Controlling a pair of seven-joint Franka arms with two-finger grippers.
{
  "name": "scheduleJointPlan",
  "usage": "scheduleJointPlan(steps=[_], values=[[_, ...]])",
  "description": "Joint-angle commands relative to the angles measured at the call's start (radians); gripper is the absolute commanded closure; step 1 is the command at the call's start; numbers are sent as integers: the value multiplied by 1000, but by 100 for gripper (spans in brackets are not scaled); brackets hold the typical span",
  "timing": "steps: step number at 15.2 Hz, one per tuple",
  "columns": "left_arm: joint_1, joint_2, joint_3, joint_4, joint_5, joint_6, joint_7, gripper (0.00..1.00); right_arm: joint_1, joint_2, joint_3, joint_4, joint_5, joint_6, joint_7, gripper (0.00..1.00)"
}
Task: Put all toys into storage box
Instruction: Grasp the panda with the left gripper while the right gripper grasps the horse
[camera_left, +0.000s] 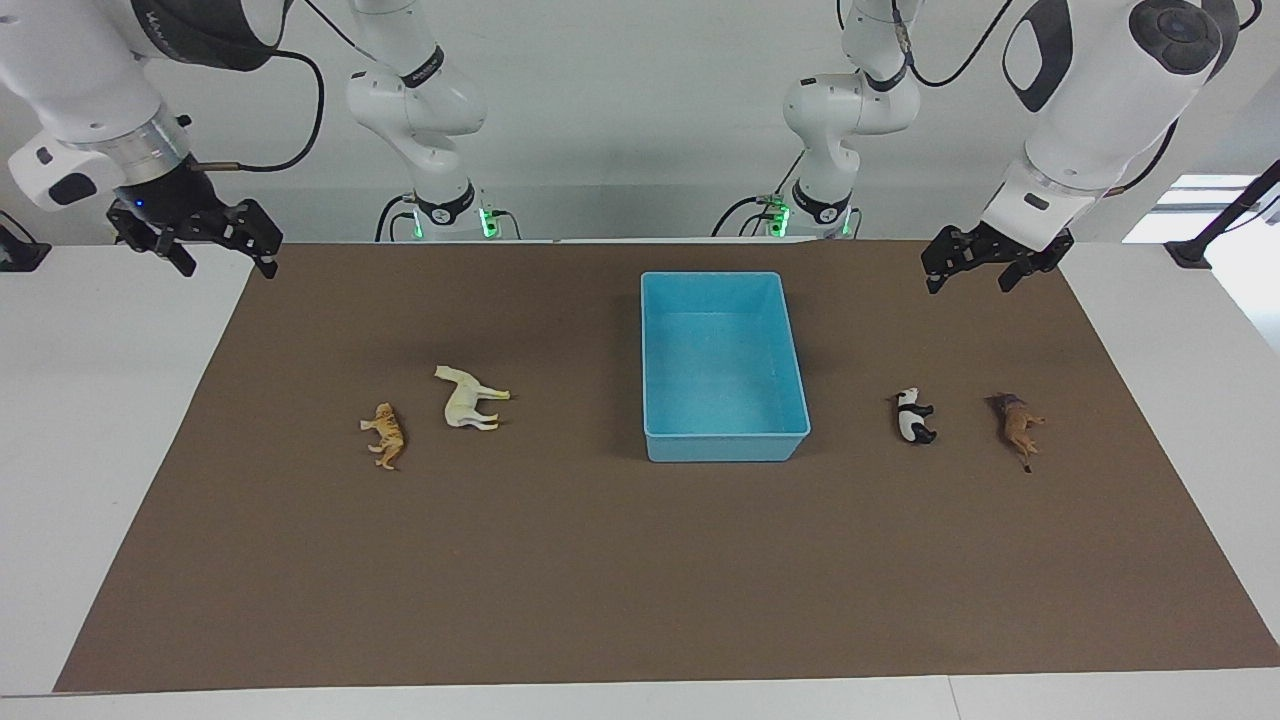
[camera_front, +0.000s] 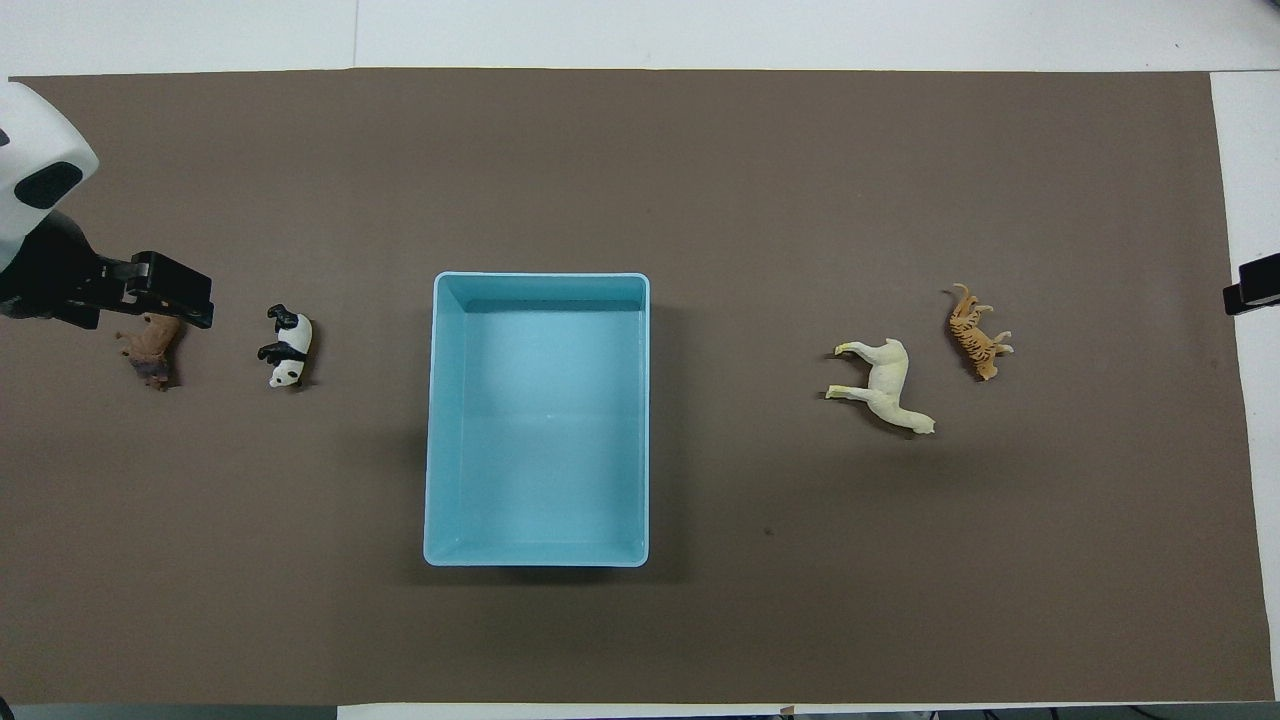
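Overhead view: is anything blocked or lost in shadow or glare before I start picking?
Overhead view: the raised left claw overlaps part of the lion; the panda, horse and tiger show whole, with faint shadows. Facing view: the lion shows whole, the box casts a soft shadow on the mat, and there is no glare on the toys.

A robotics laboratory is indicated: four white jointed robot arms (camera_left: 420, 110) are mounted at a plain white table (camera_left: 100, 400), a flat brown mat (camera_left: 600, 560) is spread over it, and black cables (camera_left: 310, 90) are strung along a bare white wall (camera_left: 640, 100).
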Motion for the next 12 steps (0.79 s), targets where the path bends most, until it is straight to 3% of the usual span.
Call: scheduleJointPlan(steps=[1,9,12], values=[[-1,6,8,9,-10,7,7,0,-12,-6,12,-10,-14,14,-9,0],[5,7,49,-25,0,43,1,0,-12,-29,12,-54,-14,22,20,0],[10,17,49,-10,0,61,-17,0,2,-58,16,-149,-13,124,25,0]])
